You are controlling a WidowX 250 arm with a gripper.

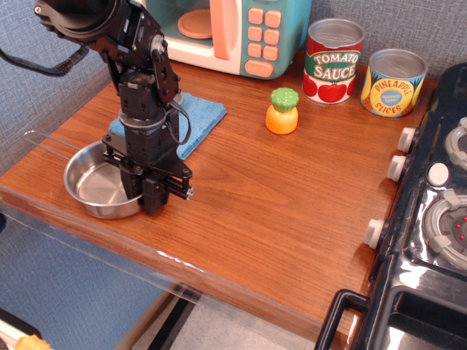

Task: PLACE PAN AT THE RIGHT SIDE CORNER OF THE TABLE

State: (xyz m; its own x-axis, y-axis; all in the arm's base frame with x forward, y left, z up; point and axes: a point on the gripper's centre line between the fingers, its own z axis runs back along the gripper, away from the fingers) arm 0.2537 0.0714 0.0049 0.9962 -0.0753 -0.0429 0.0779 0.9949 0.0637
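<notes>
The pan (97, 187) is a small shiny steel pan at the front left corner of the wooden table (277, 197). Its thin wire handle (45, 143) points back left. My gripper (148, 195) points straight down at the pan's right rim, with the black arm rising above it. The fingers stand close together with the rim between them, shut on the pan. The pan's right edge is hidden behind the fingers. The pan looks to rest on the table or just above it; I cannot tell which.
A blue cloth (198, 117) lies just behind the gripper. A toy microwave (226, 29) stands at the back. An orange and green toy (282, 110), a tomato sauce can (333, 60) and a pineapple can (394, 82) stand at the back right. A black toy stove (430, 233) borders the table's right side.
</notes>
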